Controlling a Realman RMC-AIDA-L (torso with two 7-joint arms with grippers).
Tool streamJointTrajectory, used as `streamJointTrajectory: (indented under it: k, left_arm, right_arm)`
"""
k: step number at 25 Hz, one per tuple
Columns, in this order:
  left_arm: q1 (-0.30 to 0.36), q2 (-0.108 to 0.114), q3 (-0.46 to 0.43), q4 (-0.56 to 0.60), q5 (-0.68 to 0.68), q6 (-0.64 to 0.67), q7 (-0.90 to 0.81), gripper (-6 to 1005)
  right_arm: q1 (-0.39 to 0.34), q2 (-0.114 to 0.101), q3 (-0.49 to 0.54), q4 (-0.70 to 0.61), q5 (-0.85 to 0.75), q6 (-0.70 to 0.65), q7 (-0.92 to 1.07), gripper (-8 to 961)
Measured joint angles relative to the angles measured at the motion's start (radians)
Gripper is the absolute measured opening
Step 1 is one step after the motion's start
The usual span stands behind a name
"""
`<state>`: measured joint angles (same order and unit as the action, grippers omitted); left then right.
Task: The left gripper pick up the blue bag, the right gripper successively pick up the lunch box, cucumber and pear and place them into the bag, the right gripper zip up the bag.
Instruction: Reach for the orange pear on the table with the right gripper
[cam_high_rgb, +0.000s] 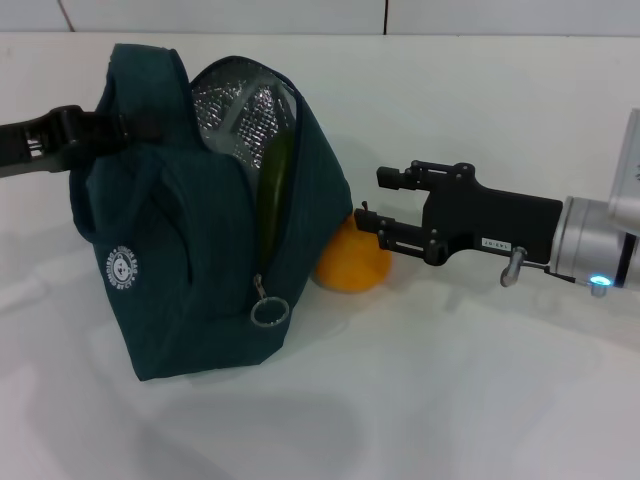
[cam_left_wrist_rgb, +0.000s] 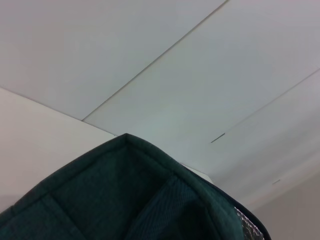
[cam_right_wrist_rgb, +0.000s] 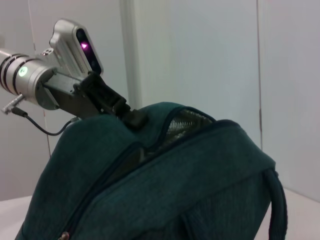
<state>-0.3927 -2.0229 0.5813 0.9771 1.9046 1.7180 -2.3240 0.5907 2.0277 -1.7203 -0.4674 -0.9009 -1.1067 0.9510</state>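
The blue bag (cam_high_rgb: 190, 270) stands on the white table, its top unzipped and the silver lining showing. My left gripper (cam_high_rgb: 128, 126) is shut on the bag's upper back edge, and the right wrist view shows the left gripper (cam_right_wrist_rgb: 131, 118) pinching that rim. The cucumber (cam_high_rgb: 274, 190) stands upright inside the opening. The pear (cam_high_rgb: 352, 262) rests on the table against the bag's right side. My right gripper (cam_high_rgb: 373, 201) is open, just right of the bag, its nearer finger over the pear's top. The lunch box is out of view. The bag's fabric (cam_left_wrist_rgb: 125, 200) fills the bottom of the left wrist view.
The metal ring zipper pull (cam_high_rgb: 268, 312) hangs low on the bag's front seam. One loop handle (cam_right_wrist_rgb: 277, 205) droops down the bag's side. The white table (cam_high_rgb: 470, 390) extends in front and to the right, with a white wall behind.
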Motion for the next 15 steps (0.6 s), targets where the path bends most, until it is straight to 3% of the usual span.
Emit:
streamJointTrajectory:
  k: [11,15]
  left_arm:
    - [0.0,0.001,0.0,0.0,-0.001,-0.001,0.0,46]
    - [0.0,0.001,0.0,0.0,-0.001,-0.002,0.0,46]
  right_arm:
    - [0.019,0.0,-0.105,0.001,0.1,0.054,-0.039,566]
    - [0.025,0.0,-0.106,0.001,0.104,0.059,-0.041,509]
